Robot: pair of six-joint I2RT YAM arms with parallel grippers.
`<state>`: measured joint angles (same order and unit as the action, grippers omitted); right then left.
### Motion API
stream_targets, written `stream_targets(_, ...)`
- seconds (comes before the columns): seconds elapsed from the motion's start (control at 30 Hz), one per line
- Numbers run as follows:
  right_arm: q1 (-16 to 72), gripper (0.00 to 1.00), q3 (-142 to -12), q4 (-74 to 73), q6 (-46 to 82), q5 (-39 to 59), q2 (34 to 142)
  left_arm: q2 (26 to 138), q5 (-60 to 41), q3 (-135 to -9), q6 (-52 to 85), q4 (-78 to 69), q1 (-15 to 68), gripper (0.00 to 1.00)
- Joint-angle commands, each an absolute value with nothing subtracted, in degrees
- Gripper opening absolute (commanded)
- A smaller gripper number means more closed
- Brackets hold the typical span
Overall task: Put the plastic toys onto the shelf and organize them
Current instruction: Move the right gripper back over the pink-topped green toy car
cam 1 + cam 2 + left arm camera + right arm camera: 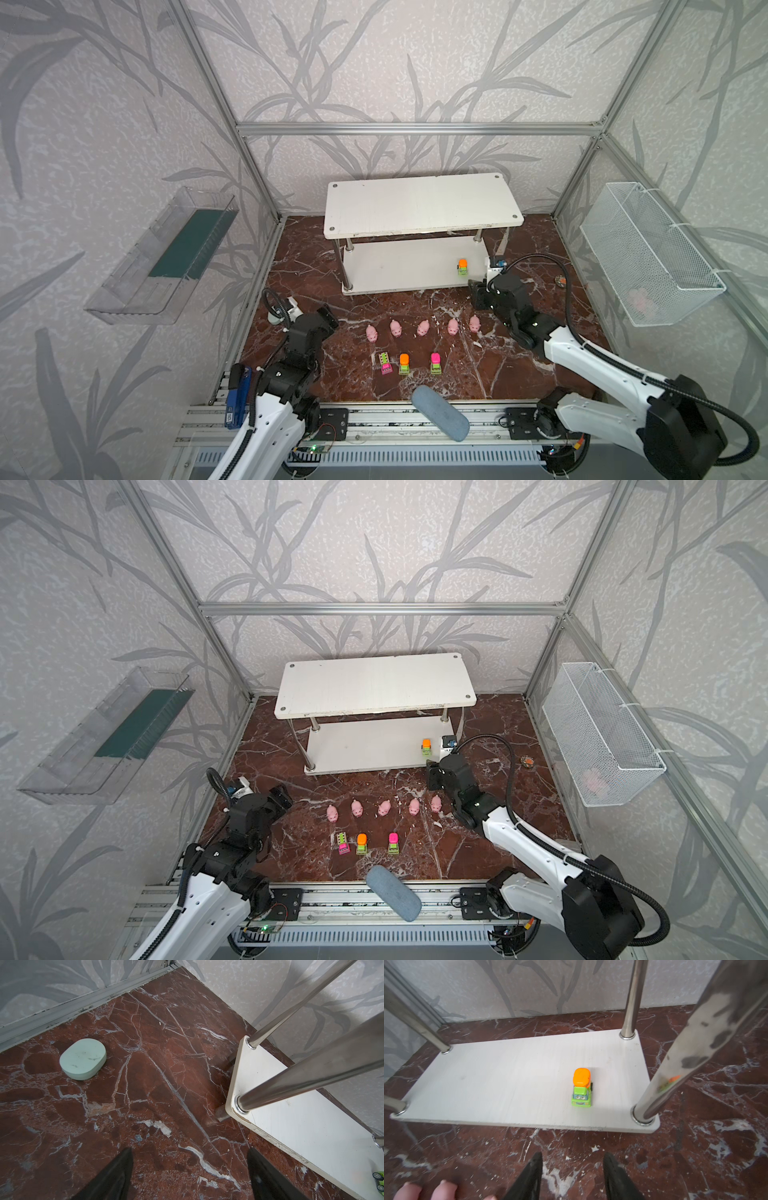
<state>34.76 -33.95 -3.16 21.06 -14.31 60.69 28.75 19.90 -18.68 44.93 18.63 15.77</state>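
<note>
**Green truck (462, 267) stands alone on the shelf (419, 203)**

On the left wall hangs a clear plastic tray (162, 257). Near it, low over the marble tabletop (307, 266), the left gripper (329, 316) has its jaws spread wide. In the left wrist view its black fingers (116, 1176) frame bare marble, holding nothing and touching nothing. A pale-green oval object (83, 1061) lies on the marble, well apart from them.

Toward the middle, five pink pigs (423, 328) stand in a row on the tabletop. In front of them three green trucks (403, 364) form a second row, two with pink parts and one with an orange top. A blue-grey pad (440, 412) lies at the near edge.

Behind the toys, the shelf's top board is bare. The green truck with the orange top sits upright on the lower board (399, 266), near its right end, just inside the front right post (652, 1093).

The right gripper (476, 296) hovers over the marble just in front of that corner. Its jaws are partly open, narrower than the left pair. In the right wrist view its fingers (533, 1176) are empty and point at the truck, clear of the board's edge.

A white wire basket (648, 253) hangs on the right wall.
</note>
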Motion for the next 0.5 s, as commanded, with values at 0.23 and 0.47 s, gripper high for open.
stream_targets(0.23,53.9,0.49,-31.0,13.9,33.1,-17.7,53.7,34.0,19.8,-22.7,42.9,17.5,16.1,0.84)
stream_targets(0.47,63.2,0.59,-32.8,13.0,38.4,-17.8,61.2,34.1,19.8,-22.9,43.1,16.7,16.1,0.84)
